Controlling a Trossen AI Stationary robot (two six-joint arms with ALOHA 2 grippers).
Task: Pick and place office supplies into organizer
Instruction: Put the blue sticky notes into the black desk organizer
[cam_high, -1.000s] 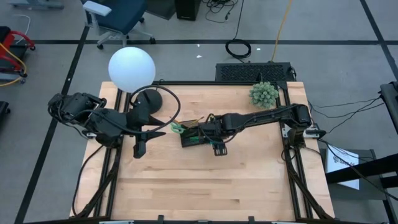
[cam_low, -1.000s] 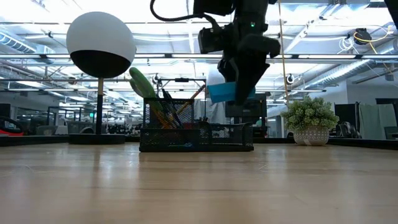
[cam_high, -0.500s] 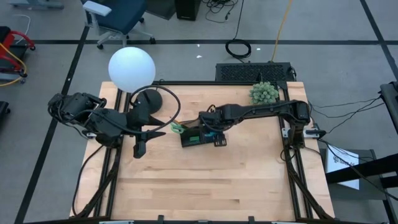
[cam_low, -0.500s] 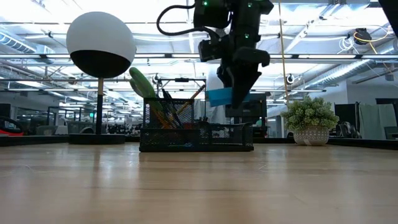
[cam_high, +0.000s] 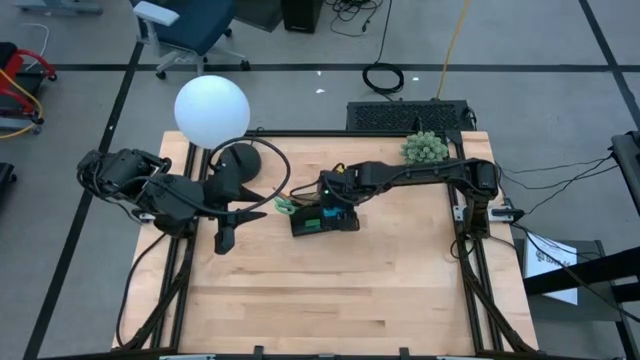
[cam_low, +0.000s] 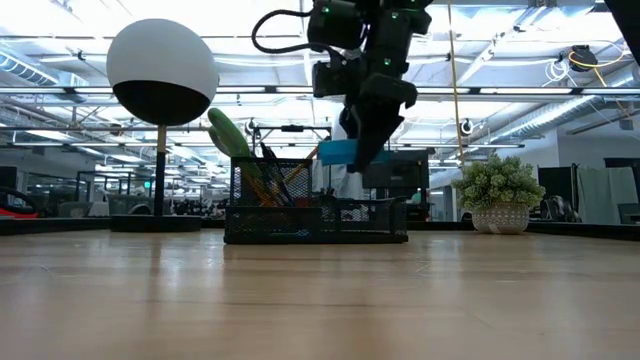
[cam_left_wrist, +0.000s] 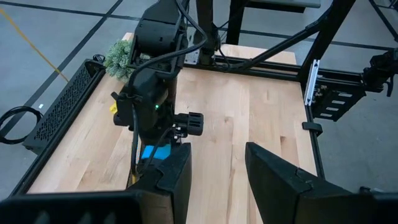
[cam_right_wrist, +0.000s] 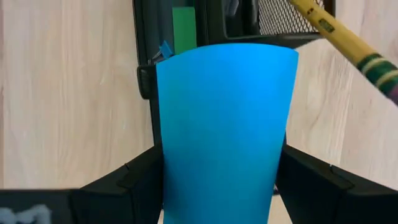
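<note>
The black mesh organizer (cam_high: 318, 220) (cam_low: 315, 215) stands mid-table. Green-handled scissors (cam_low: 228, 130) and pencils (cam_low: 300, 160) stick up out of its taller compartment. My right gripper (cam_low: 362, 140) (cam_high: 336, 205) hovers over the organizer, shut on the blue square note pad (cam_right_wrist: 224, 124) (cam_low: 340, 152). In the right wrist view the tray's low compartments, a green piece (cam_right_wrist: 184, 28) and a yellow pencil (cam_right_wrist: 348, 43) lie beneath the pad. My left gripper (cam_left_wrist: 217, 168) (cam_high: 225, 235) waits open near the table's left edge. My right gripper pinches the blue note pad between its two fingers (cam_right_wrist: 134, 180), which press on two opposite side edges (cam_right_wrist: 163, 155). The fingers come from above, pointing down at a slant. The pad is lifted clear above the organizer, and its face bows slightly between the fingers.
A lamp with a white globe (cam_high: 211, 110) and a round black base (cam_high: 240, 165) stands left of the organizer, by my left arm. A fuzzy green plant ball (cam_high: 424, 150) sits at the far right. Bare wood (cam_high: 340, 290) fills the table's near half.
My right gripper has carried the blue note pad from the organizer's near right corner toward the far left, at roughly the same height. It now hangs over the tray. The pad has stayed in the hold, and the organizer has not moved.
</note>
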